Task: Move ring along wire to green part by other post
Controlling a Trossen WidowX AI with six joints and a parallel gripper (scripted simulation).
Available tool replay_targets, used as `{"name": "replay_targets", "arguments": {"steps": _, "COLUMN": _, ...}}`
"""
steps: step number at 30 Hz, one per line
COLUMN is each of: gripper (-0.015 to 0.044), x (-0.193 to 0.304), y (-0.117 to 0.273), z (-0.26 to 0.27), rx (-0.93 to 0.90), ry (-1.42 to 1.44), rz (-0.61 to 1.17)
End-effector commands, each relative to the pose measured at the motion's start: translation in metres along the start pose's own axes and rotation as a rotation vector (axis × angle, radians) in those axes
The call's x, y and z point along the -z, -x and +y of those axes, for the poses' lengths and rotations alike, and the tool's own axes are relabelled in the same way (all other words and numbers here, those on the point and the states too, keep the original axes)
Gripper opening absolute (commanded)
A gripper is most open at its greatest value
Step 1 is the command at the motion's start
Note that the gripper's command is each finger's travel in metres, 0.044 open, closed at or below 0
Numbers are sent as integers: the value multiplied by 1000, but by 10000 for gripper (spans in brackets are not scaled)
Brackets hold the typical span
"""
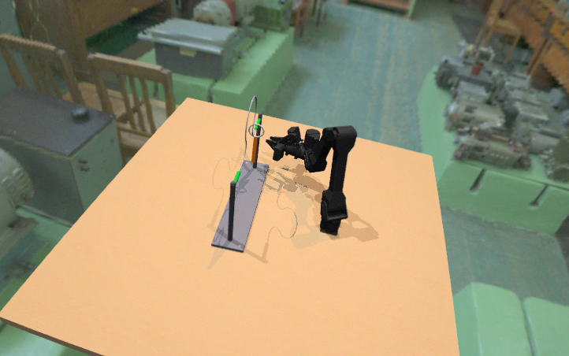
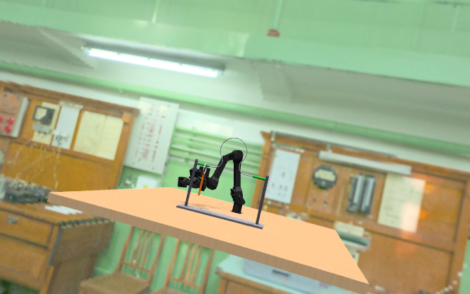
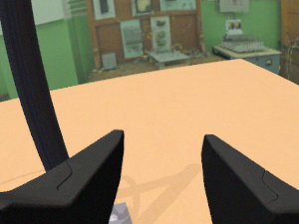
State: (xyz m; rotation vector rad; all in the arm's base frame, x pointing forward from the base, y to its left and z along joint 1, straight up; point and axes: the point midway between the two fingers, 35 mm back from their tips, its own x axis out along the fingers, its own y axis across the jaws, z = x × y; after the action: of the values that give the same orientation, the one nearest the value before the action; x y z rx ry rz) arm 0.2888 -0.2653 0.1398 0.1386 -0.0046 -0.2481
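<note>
from my seat, i see the ring point(image 1: 249, 130) point(image 2: 205, 164) hanging on the green stretch point(image 1: 258, 121) point(image 2: 200, 164) beside the far post point(image 1: 258, 146) point(image 2: 191, 183) point(image 3: 35, 89), which stands at left from outside. its orange handle point(image 1: 254, 150) point(image 2: 201, 185) points down, slightly slanted, near that post. the other green stretch point(image 1: 237, 177) point(image 2: 258, 177) sits by the near post point(image 1: 231, 212) point(image 2: 262, 201), at right from outside. between them the thin grey wire point(image 1: 245, 138) point(image 2: 246, 152) rises in a big loop.

my claw point(image 1: 272, 149) point(image 2: 183, 181) point(image 3: 162, 142) is released: its two fingers stand apart with nothing between them. from above, it is just right of the handle, the arm point(image 1: 337, 168) point(image 2: 237, 176) bending down toward it. through the wrist camera, the far post crosses the left side, and a corner of the grey base point(image 1: 247, 201) point(image 2: 222, 217) point(image 3: 120, 215) shows low down, on the tan table point(image 1: 293, 285) point(image 2: 173, 222) point(image 3: 164, 99).
</note>
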Motion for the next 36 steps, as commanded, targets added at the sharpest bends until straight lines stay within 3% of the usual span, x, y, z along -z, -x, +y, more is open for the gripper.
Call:
{"name": "replay_targets", "arguments": {"steps": 1, "gripper": 160, "x": 40, "y": 24, "z": 19, "rx": -104, "ry": 71, "rz": 58}}
{"name": "replay_targets", "arguments": {"steps": 9, "gripper": 160, "x": 86, "y": 77, "z": 67, "rx": -313, "ry": 196, "rz": 83}}
{"name": "replay_targets", "arguments": {"steps": 36, "gripper": 160, "x": 41, "y": 26, "z": 91, "rx": -311, "ry": 169, "rz": 81}}
